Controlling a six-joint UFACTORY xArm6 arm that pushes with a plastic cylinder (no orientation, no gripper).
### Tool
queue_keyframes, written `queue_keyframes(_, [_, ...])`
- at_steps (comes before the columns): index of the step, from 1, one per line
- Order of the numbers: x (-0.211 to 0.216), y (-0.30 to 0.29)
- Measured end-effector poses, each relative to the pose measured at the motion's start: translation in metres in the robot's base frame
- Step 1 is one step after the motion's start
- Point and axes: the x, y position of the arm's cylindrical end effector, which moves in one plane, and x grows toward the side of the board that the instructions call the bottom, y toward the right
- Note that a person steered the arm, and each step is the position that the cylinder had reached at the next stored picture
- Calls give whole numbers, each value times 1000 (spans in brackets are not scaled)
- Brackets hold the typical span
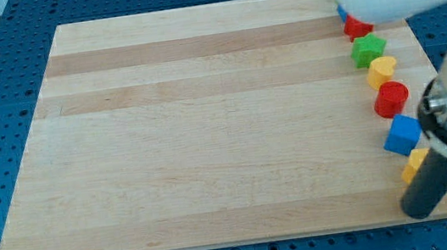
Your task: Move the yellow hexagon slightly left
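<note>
Yellow hexagon point(414, 166) sits at the near right edge of the tabletop point(207, 127), last in a column of blocks along that edge, mostly covered by the rod. My tip point(416, 212) is just nearer than it, slightly left at most; a leftward push probably needs the tip on the block's right side, so it has to go around. No pincer on this rig, nothing held.

Hexagon's shape barely readable. Above it: blue cube point(401, 134), red cylinder point(391, 98), yellow heart point(382, 70), green star point(367, 50), red block point(356, 27) partly hidden by the arm.

Wood board point(207, 127), 6+ blocks point(391, 98) along view's right edge
</note>
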Motion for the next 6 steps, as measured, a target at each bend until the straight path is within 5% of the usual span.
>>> queue_keyframes(3, [-22, 59])
queue_keyframes(6, [-31, -23])
